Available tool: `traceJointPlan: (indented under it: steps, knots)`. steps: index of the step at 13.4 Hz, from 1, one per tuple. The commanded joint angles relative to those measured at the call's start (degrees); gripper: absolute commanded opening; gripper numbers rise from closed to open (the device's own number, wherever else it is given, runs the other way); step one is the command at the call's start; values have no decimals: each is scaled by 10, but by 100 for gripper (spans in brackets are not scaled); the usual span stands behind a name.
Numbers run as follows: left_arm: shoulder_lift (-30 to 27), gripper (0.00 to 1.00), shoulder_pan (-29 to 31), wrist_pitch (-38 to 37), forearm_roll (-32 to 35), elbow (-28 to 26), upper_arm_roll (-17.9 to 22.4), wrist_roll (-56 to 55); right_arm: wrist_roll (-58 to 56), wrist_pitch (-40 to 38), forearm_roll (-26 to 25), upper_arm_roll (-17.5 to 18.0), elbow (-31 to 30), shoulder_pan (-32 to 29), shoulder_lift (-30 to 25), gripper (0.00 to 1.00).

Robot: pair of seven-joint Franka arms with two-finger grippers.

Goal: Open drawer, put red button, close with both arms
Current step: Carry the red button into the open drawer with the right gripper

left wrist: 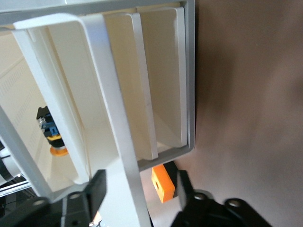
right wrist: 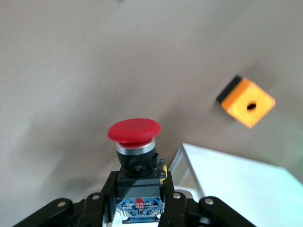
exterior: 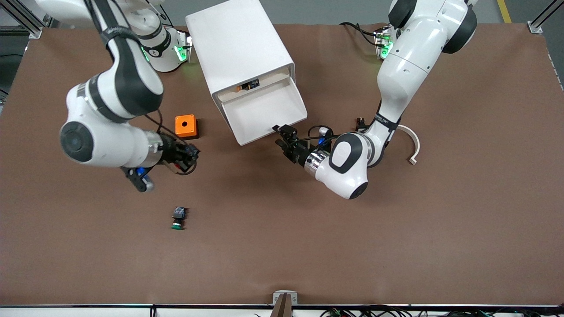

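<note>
The right gripper [exterior: 187, 156] hangs over the table just nearer to the front camera than the orange box [exterior: 185, 126], toward the right arm's end. Its jaws are clamped on the body of the red button [right wrist: 134, 131], and the red cap points away from the wrist. The green button [exterior: 178, 218] lies on the table, nearer to the camera than the gripper.

The cabinet [exterior: 240, 44] stands in the middle. Its drawer [exterior: 264, 110] is pulled out. Something small, orange and dark, lies deep inside.

The left gripper [exterior: 282, 137] is at the drawer's front edge. Its fingers [left wrist: 97, 189] stand on both sides of the front panel, but I cannot tell if they press it.
</note>
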Motion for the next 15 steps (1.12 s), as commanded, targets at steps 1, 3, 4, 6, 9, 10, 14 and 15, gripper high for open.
traceJointPlan:
  steps: [1, 3, 4, 6, 9, 10, 14, 15]
  knots:
    - [-19, 100, -1, -4, 26, 9, 23, 5, 82, 57, 13, 2, -93, 49, -56, 6]
    - [-25, 100, 2, -3, 78, 32, 28, 12, 159, 123, 12, 2, -134, 100, -64, 6]
    - [-26, 100, 3, -3, 92, 45, 41, 22, 192, 151, 11, 1, -144, 127, -61, 6]
    - [-40, 100, 3, -3, 94, 60, 80, 80, 255, 205, 10, 1, -166, 169, -58, 7]
    - [-85, 99, -6, -3, 148, 59, 122, 202, 329, 285, 5, 0, -204, 220, -57, 8]
    - [-95, 99, -6, -3, 175, 59, 121, 224, 343, 294, 4, 0, -204, 233, -53, 8]
    - [-109, 99, -21, 1, 264, 58, 117, 383, 382, 313, -17, -1, -215, 255, -45, 33]
    - [-114, 100, -28, 1, 275, 58, 122, 409, 387, 318, -27, 0, -216, 255, -44, 40]
